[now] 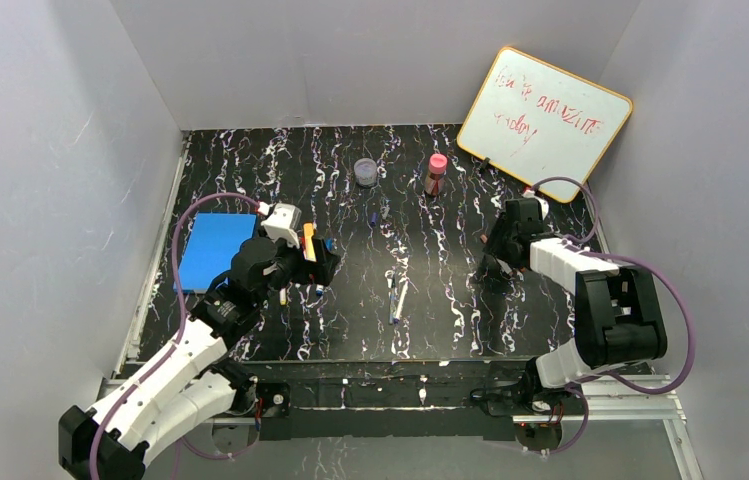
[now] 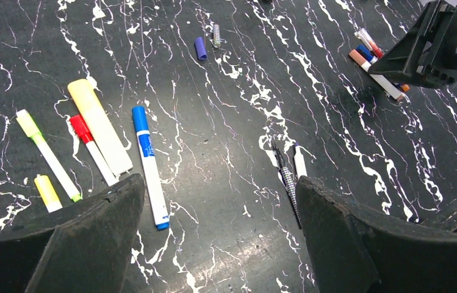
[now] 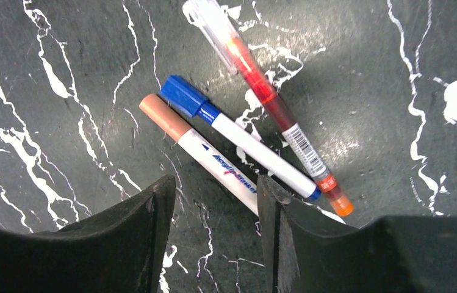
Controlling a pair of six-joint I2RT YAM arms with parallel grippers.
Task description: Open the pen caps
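Observation:
In the right wrist view three pens lie side by side: a white marker with a tan cap (image 3: 163,116), a white marker with a blue cap (image 3: 184,96), and a clear orange-red pen (image 3: 268,97). My right gripper (image 3: 213,195) is open, low over the mat, its right finger over the tan-capped marker's barrel. In the left wrist view lie a blue-capped marker (image 2: 148,160), a yellow highlighter (image 2: 99,125), a red-capped marker (image 2: 91,148), a green-capped marker (image 2: 46,152), a yellow-capped marker and a loose blue cap (image 2: 200,48). My left gripper (image 2: 219,195) is open and empty above them.
A thin patterned pen (image 2: 287,178) and a white pen (image 2: 299,162) lie mid-table. A blue pad (image 1: 212,248) lies at the left. A clear jar (image 1: 365,172), a pink-capped bottle (image 1: 435,173) and a whiteboard (image 1: 544,120) stand at the back.

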